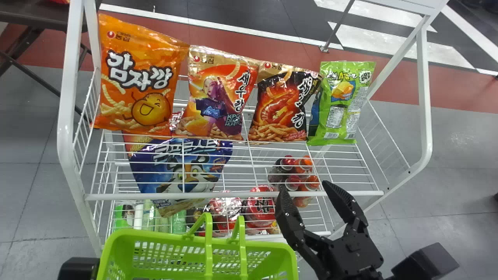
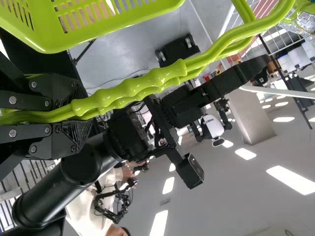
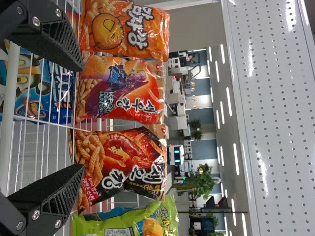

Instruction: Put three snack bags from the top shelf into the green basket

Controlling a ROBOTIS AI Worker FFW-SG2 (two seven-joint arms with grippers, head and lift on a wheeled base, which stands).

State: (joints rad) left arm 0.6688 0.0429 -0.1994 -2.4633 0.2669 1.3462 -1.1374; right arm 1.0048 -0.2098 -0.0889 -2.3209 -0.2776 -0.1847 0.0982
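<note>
Top shelf (image 1: 116, 196): orange bag (image 1: 136, 77) by left edge, then red bag (image 1: 218, 97), black bag (image 1: 281, 109), green bag (image 1: 342, 103) toward right edge. Right gripper (image 1: 303, 187) apart, front edge; left gripper (image 2: 86, 112) clamped on basket (image 1: 155, 236). Likely none delivered, three to go.

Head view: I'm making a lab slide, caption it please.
Right gripper, open beside the green basket, before a shelf of upright snack bags.

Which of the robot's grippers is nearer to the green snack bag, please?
Right: the right gripper is open at the top shelf's front edge, short of the green snack bag; the left gripper is farther back, closed on the basket handles.
</note>
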